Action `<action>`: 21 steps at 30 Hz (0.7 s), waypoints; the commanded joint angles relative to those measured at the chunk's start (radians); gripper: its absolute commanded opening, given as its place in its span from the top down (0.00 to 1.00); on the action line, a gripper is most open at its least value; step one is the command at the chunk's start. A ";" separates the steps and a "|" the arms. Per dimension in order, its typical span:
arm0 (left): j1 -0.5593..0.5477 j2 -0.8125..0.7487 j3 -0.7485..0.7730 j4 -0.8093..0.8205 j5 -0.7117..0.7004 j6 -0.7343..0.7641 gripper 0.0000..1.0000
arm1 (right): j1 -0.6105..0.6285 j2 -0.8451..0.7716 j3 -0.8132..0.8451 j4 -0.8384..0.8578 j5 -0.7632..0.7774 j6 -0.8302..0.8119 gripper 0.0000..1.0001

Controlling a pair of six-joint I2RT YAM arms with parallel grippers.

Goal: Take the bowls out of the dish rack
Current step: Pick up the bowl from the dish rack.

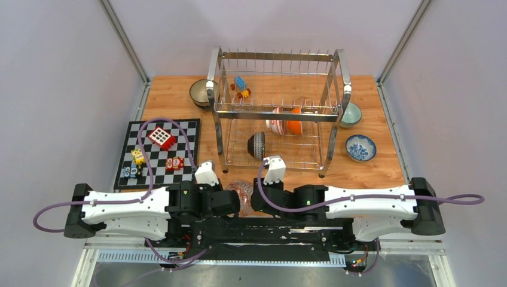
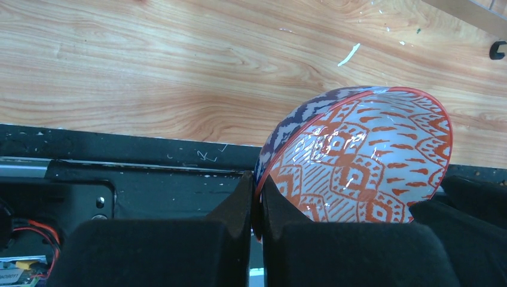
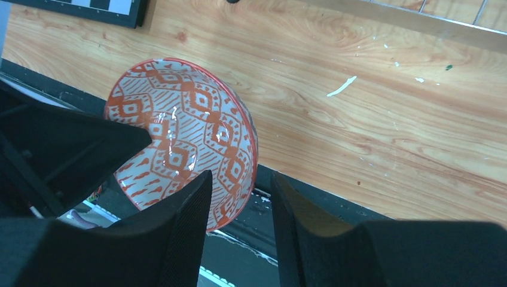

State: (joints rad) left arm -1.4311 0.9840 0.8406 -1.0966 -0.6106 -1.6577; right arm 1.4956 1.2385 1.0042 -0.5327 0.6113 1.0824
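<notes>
Top external view: the dish rack (image 1: 272, 113) stands at the far middle of the table (image 1: 179, 101). Three bowls already sit on the wood outside it: a speckled brown bowl (image 1: 199, 92) just left of the rack, a mint green bowl (image 1: 351, 113) and a blue-white bowl (image 1: 360, 147) to its right. A fourth, the red patterned bowl (image 1: 241, 190), lies between the two wrists at the near edge. Left in the rack are a dark striped bowl (image 1: 257, 145) on edge in the lower tier and an orange-white cluster (image 1: 286, 121) of at least two, tier uncertain. Left wrist view: the left gripper (image 2: 256, 192) is clamped on the rim of the red patterned bowl (image 2: 365, 155), which tilts over the table's near edge. Right wrist view: the right gripper (image 3: 242, 179) has its jaws apart, straddling the same bowl's (image 3: 179, 137) rim with a gap visible on one side. Judged progress: roughly half unloaded; this bowl is not yet set down.
</notes>
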 commanded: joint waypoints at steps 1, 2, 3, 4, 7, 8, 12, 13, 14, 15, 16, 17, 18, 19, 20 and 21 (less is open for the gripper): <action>-0.005 -0.012 0.019 -0.013 -0.036 -0.035 1.00 | -0.037 0.039 0.011 0.016 -0.080 -0.010 0.58; -0.005 -0.015 0.015 -0.011 -0.036 -0.036 1.00 | -0.041 0.044 0.008 0.016 -0.085 -0.007 0.59; -0.005 -0.019 0.011 -0.010 -0.036 -0.038 1.00 | -0.045 0.049 0.006 0.019 -0.088 -0.006 0.60; -0.005 -0.023 0.005 -0.010 -0.035 -0.040 1.00 | -0.049 0.052 0.003 0.020 -0.092 -0.004 0.61; -0.005 -0.040 -0.013 -0.001 -0.032 -0.042 1.00 | -0.058 0.066 0.006 0.024 -0.098 -0.008 0.65; -0.005 -0.042 -0.016 -0.001 -0.030 -0.042 1.00 | -0.063 0.070 0.005 0.025 -0.102 -0.009 0.66; -0.005 -0.050 -0.022 0.001 -0.033 -0.043 1.00 | -0.078 0.085 0.003 0.027 -0.117 -0.011 0.72; -0.005 -0.051 -0.024 0.001 -0.034 -0.043 1.00 | -0.080 0.087 0.002 0.027 -0.120 -0.010 0.73; -0.005 -0.053 -0.027 0.003 -0.033 -0.045 1.00 | -0.083 0.089 0.002 0.029 -0.122 -0.009 0.75; -0.005 -0.054 -0.030 0.004 -0.032 -0.046 1.00 | -0.085 0.091 0.002 0.029 -0.125 -0.008 0.76; -0.005 -0.055 -0.033 0.006 -0.033 -0.046 1.00 | -0.086 0.095 0.001 0.031 -0.126 -0.011 0.77; -0.005 -0.055 -0.035 0.009 -0.031 -0.046 1.00 | -0.086 0.098 0.003 0.031 -0.127 -0.011 0.78; -0.005 -0.055 -0.036 0.012 -0.031 -0.047 1.00 | -0.087 0.101 0.003 0.032 -0.130 -0.011 0.79; -0.005 -0.056 -0.038 0.015 -0.029 -0.047 1.00 | -0.088 0.105 0.003 0.033 -0.133 -0.013 0.81; -0.005 -0.054 -0.038 0.016 -0.029 -0.045 1.00 | -0.090 0.109 0.004 0.032 -0.136 -0.013 0.83; -0.005 -0.052 -0.038 0.015 -0.028 -0.047 1.00 | -0.089 0.113 0.006 0.033 -0.139 -0.013 0.85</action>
State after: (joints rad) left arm -1.4311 0.9451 0.8085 -1.1015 -0.6090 -1.6764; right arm 1.4231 1.3312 1.0042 -0.4904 0.4889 1.0763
